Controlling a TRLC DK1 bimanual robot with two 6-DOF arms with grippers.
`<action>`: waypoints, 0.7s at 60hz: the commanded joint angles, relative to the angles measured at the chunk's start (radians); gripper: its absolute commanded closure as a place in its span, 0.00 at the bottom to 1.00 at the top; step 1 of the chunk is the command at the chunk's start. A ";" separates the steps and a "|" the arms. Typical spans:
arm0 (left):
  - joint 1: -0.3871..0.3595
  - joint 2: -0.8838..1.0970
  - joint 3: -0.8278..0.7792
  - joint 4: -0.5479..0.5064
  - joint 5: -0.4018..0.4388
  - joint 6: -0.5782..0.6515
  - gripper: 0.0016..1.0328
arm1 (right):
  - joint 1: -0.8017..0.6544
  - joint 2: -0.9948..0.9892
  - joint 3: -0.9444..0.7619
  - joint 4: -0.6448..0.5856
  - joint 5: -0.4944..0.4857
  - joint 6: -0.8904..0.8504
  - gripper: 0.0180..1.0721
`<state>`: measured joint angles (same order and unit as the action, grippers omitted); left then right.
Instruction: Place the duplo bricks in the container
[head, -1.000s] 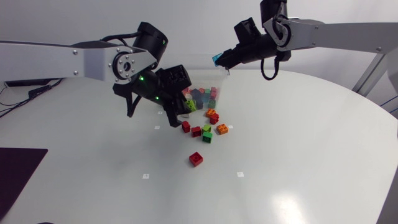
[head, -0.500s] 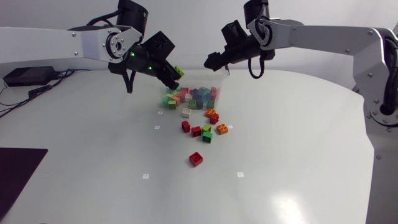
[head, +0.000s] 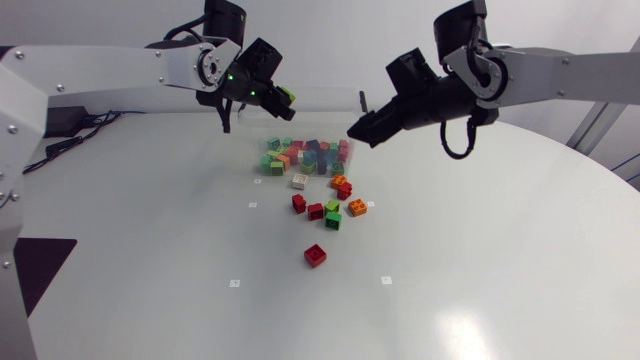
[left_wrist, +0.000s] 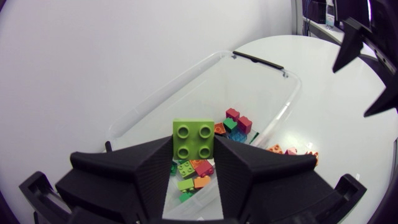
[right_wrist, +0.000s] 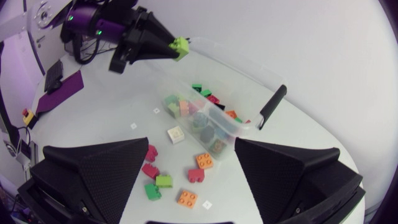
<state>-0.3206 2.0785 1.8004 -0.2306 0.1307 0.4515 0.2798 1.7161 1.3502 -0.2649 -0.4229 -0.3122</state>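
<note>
1. The left gripper (left_wrist: 193, 146) is closed narrowly on a lime brick (left_wrist: 193, 138). The brick is clamped from both sides, with its four studs turned toward the wrist camera.
2. Beneath and ahead, the clear container (left_wrist: 186, 78) is seen, its long axis running away from the gripper. Its near end is hidden by the fingers.
3. Loose bricks (head: 316, 211) are scattered on the table beside it.
4. Farthest off, the right gripper (right_wrist: 192, 149) is held wide open and empty, apparently near the container's far end.

On my feed I see a broad white table (head: 480, 250) with a rounded edge on the right, its glossy top showing a bright glare spot at the near right, dotted with a few small white square markers (head: 234, 283), and a dark mat (head: 40, 275) lying at its near left corner.
</note>
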 joint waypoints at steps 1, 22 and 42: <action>0.011 0.060 0.073 -0.010 -0.009 -0.030 0.60 | 0.010 -0.064 -0.105 0.007 -0.011 -0.044 0.05; 0.023 0.140 0.191 -0.067 -0.025 -0.039 0.12 | 0.102 -0.323 -0.448 -0.076 -0.047 -0.260 0.05; 0.020 0.107 0.195 -0.131 -0.025 -0.031 0.05 | 0.259 -0.395 -0.631 -0.246 -0.085 -0.512 0.05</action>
<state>-0.3031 2.2059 1.9892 -0.3508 0.1101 0.4374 0.4923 1.3392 0.7631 -0.4854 -0.5014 -0.7540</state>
